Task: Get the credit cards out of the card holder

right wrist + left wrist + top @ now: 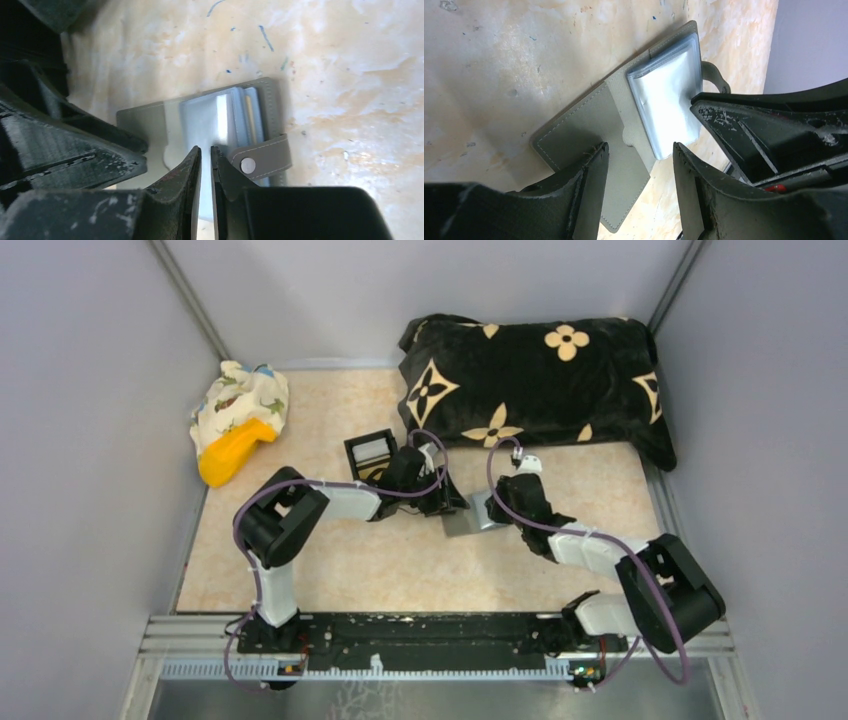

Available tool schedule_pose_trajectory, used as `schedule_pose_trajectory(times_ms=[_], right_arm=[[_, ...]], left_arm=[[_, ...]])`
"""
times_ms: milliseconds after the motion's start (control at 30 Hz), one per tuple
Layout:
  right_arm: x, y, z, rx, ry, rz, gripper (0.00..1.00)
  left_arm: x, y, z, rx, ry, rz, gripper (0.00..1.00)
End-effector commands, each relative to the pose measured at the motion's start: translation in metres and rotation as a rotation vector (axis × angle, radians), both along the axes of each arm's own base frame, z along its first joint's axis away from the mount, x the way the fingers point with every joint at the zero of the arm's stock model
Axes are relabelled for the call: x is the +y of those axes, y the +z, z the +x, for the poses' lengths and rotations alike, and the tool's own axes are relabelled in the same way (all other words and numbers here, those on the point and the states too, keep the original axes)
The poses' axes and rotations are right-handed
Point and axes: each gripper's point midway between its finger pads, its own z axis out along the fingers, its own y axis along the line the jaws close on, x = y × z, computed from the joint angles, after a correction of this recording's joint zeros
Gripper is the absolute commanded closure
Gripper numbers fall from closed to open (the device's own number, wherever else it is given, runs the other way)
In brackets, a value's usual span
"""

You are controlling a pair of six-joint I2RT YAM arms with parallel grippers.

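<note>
We see a grey card holder point(574, 125) with a pale blue inner face, a black cushion point(530, 380) patterned with cream flowers, and a beige marbled table point(330, 560).

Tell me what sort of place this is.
Probably a robot test cell: plain grey walls box in a small beige table, left arm and right arm are bolted to a metal rail, and a pillow lies as a prop.
</note>
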Motion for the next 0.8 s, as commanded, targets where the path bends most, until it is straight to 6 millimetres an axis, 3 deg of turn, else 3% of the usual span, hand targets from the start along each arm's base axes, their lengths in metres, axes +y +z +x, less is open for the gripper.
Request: schedule_pose_trajectory(times_ms=[0,167,333,400,533,667,767], right_arm=[[-0.020,-0.002,0.000,-0.001,-0.033,-0.061,0.86],[-0.026,-0.006,-0.002,0.012,-0.046,-0.071,0.79],[-0.036,-0.006,-0.003,0.012,-0.081,-0.091,0.58],[-0.038,-0.007,-0.003,0.012,-0.083,-0.095,0.54],[-0.037,-0.013,-0.005,0.024,-0.074,-0.100,0.52],[-0.024,-0.018,-0.007,0.037,-0.026,-0.048,0.52],[-0.014,-0.018,-0.009,0.037,0.007,-0.004,0.58]], left_arm=[[0.014,-0.016,0.002,0.006,0.016,0.084,0.43],[0.016,-0.015,0.002,-0.002,0.017,0.090,0.43],[0.015,-0.017,0.000,0.011,0.009,0.085,0.43],[0.014,-0.017,0.000,0.011,0.007,0.082,0.43],[0.012,-0.016,0.000,0.010,0.002,0.075,0.43],[0.011,-0.015,0.000,0.010,0.000,0.071,0.43],[0.012,-0.016,0.000,0.012,-0.002,0.072,0.43]])
